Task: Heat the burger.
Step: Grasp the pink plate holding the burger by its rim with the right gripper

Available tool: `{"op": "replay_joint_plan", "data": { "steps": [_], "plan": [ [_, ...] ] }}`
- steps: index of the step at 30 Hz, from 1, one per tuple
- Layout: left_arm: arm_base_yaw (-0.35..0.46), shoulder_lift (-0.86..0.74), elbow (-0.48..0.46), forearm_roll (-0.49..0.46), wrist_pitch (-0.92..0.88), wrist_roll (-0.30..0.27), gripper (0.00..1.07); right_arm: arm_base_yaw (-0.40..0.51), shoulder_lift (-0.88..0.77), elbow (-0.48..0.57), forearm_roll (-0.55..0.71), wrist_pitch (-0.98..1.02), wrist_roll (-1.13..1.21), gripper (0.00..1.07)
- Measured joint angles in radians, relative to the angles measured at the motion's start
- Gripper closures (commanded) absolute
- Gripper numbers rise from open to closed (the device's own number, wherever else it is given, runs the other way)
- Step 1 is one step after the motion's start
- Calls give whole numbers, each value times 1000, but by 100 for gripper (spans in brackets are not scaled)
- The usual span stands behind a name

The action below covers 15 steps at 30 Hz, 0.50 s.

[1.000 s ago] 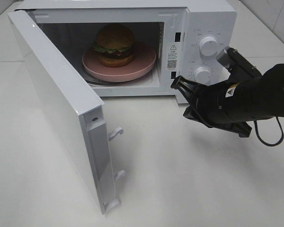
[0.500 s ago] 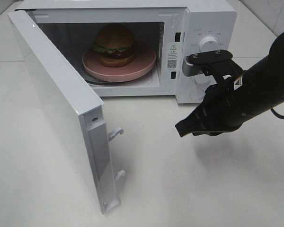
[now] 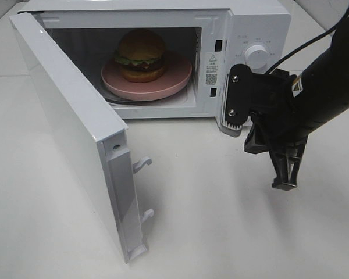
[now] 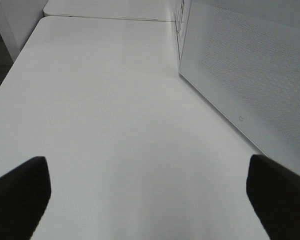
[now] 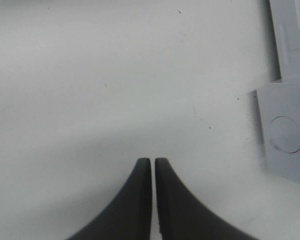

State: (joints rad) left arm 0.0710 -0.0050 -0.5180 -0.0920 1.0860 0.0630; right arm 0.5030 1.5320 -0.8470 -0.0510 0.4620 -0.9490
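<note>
Burger (image 3: 141, 55) sat on pink plate (image 3: 175, 79) inside microwave (image 3: 259, 23), 11 o'clock. Loading looked done. Right hand (image 3: 286, 185) pinched together, empty, 4 o'clock; left hand (image 4: 150, 190) spread wide. Next likely: push door (image 3: 70, 128) closed.

Unit count, as I read it from the remote station:

- I count one microwave (image 3: 244, 23), fitted with one door (image 3: 70, 133).
- In the cavity I count one burger (image 3: 141, 55) and one plate (image 3: 166, 84).
- On the panel I see one knob (image 3: 257, 56); one arm (image 3: 331, 87) covers the area below it.
- On the door edge I count two latches: an upper hook (image 3: 142, 164) and a lower hook (image 3: 146, 215).
- I count two grippers, the left gripper (image 4: 147, 165) and the right gripper (image 3: 286, 185), with two fingers each.
- I count one table (image 3: 221, 232).
</note>
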Motion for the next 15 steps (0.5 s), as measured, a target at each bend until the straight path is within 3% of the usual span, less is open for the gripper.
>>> {"op": "replay_joint_plan", "data": {
  "steps": [7,15],
  "plan": [
    [0,0,0,0,0,0,4,0,0,-2,-206,-2,-132,99],
    [0,0,0,0,0,0,4,0,0,-5,-290,-26,-172,98]
  ]
}}
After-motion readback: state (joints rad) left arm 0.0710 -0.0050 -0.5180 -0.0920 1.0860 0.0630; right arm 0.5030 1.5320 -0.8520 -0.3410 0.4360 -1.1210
